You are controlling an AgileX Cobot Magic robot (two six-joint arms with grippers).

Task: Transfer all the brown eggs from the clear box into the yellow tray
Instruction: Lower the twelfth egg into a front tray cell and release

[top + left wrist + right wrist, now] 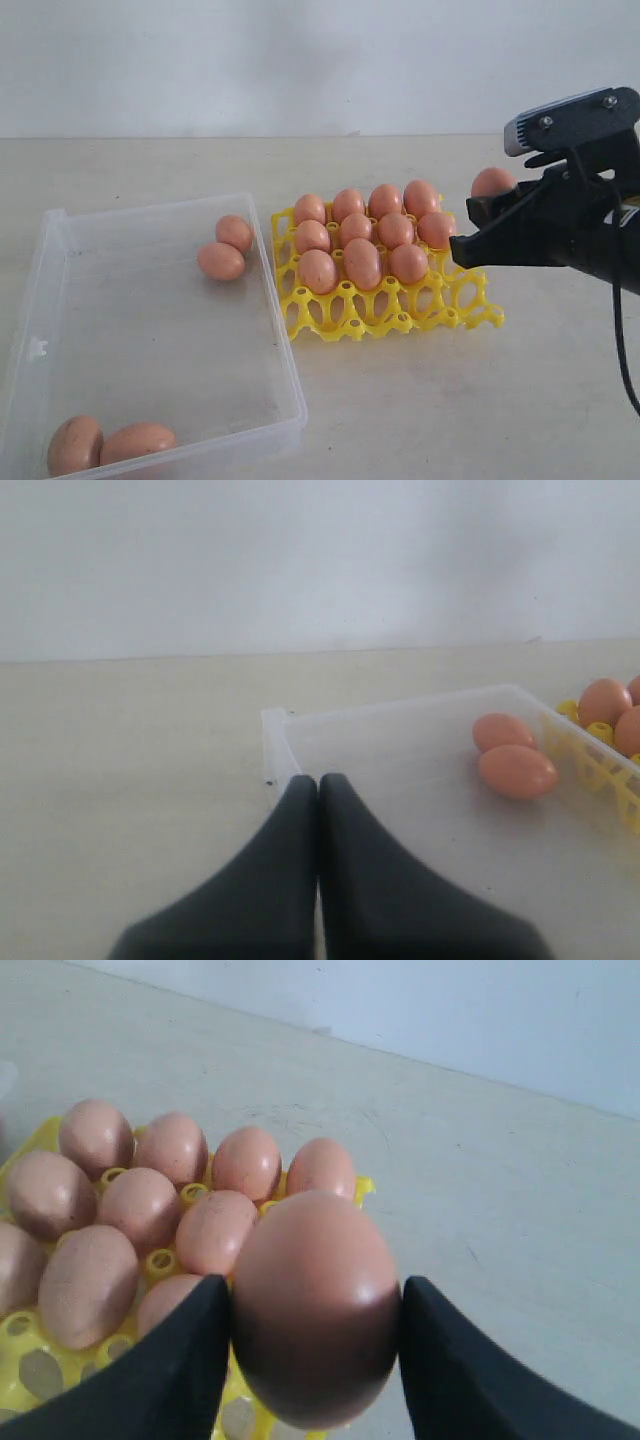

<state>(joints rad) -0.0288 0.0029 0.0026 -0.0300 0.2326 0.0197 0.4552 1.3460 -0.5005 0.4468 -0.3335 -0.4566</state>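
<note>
My right gripper (474, 218) hangs just right of the yellow tray (350, 325), above the table, shut on one brown egg (493, 182). In the right wrist view that egg (315, 1300) fills the gap between both black fingers, with the tray (160, 1260) and its eggs behind it. Several brown eggs (362, 262) sit in the tray's back rows. The clear box (290, 400) on the left holds two eggs (221, 261) near its far right corner and two (138, 442) at its front left. My left gripper (319, 782) is shut and empty beside the box's corner (272, 720).
The tray's front row of cups (400, 318) has no eggs in it. Bare beige table (450, 400) lies in front of the tray and to its right. A white wall stands behind the table.
</note>
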